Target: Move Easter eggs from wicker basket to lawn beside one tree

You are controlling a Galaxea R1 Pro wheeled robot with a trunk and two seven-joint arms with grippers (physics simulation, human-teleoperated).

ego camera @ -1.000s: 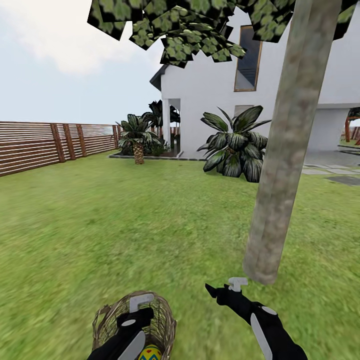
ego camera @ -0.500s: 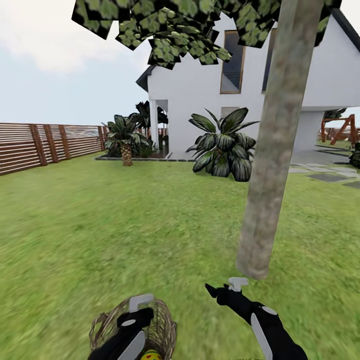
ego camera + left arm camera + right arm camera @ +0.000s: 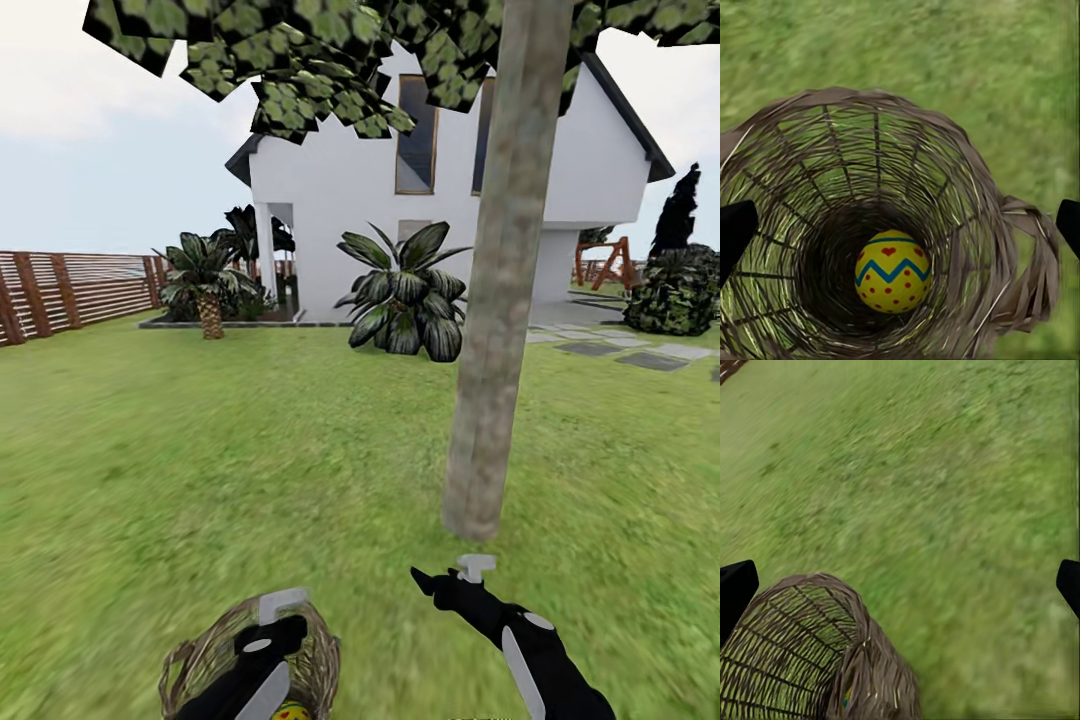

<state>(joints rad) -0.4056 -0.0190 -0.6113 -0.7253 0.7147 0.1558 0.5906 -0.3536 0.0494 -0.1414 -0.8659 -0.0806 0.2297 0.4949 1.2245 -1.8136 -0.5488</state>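
Left hand (image 3: 272,612) is holding the basket (image 3: 200,660); one egg (image 3: 893,271) is lying at its bottom. Keep hold of the basket and carry it along. Right hand (image 3: 452,577), fingers apart, is idling near the tree (image 3: 490,400)

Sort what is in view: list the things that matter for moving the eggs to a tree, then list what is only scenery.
Belongs to the job:
- Easter egg in the basket
- wicker basket
- tree
- lawn
- left gripper holding the basket
- right gripper

Just scenery:
- white house
- broad-leaved plant
- wooden fence
- stepping stones
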